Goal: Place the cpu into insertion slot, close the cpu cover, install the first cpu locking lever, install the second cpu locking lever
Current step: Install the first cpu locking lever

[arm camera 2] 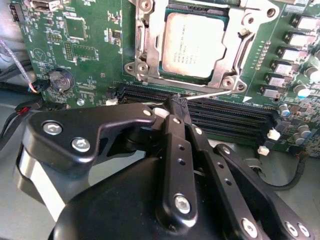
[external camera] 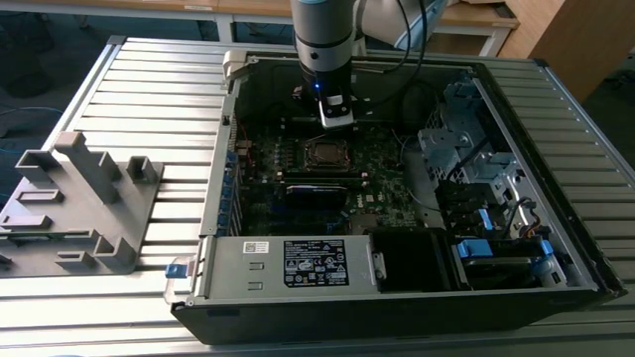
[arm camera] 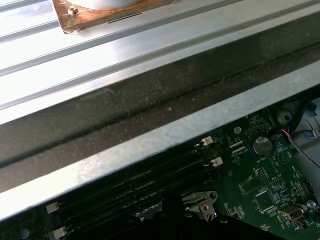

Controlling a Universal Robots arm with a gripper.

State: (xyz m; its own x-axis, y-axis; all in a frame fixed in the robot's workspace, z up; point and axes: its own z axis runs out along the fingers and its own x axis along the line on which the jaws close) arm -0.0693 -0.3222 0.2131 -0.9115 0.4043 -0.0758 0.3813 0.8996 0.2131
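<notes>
the claw (arm camera 2: pixel 177 101) has its black fingers (arm camera 2: pixel 172 150) drawn together. in the second wrist view its tip touches the free end of a thin wire lever (arm camera 2: pixel 212 93). whether the wire is nipped between the fingers or only touched, i cannot tell. the lever runs along one edge of the slot (arm camera 2: pixel 197 8), between it and the memory slots (arm camera 2: pixel 225 117).

the cpu (arm camera 2: pixel 192 45) lies flat in the slot, its pale metal top showing through the square window of the cover (arm camera 2: pixel 150 50). the cover is folded down around it.

in the exterior view the arm reaches down into an open computer case (external camera: pixel 213 186) that lies on its side on a slatted metal bench (external camera: pixel 149 89). the claw hangs just above the far edge of the slot.

the case holds:
- a green board (arm camera 2: pixel 90 50) on its floor, carrying the slot, the memory slots and a coin battery (arm camera 2: pixel 61 80)
- a grey power supply (external camera: pixel 288 264) along the near wall
- metal drive cages (external camera: pixel 476 160) with blue tabs at the exterior view's right

outside the case, a grey moulded fixture (external camera: pixel 85 201) stands on the bench at the exterior view's left, well apart from the claw.
</notes>
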